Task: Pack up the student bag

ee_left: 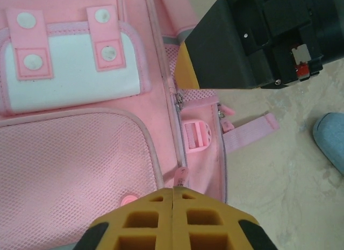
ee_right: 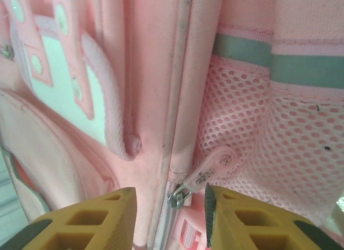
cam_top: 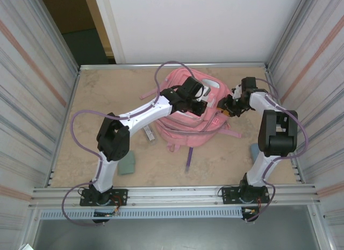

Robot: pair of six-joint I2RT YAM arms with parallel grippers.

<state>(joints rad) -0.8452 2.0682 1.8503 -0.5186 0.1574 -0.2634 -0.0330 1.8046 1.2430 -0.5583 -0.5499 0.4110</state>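
Student bag (cam_top: 185, 130) far-centre, tabletop (cam_top: 102, 94) seemingly open leftward

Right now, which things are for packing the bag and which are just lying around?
For the job: student bag; left gripper, shut on a zip tab; right gripper, open around another zip pull.
Just lying about, untouched: teal block by the left arm; teal thing by the right arm; grey item beside the bag.

Left end effector (cam_top: 198, 106) over student bag (cam_top: 185, 133) — apparently touching.
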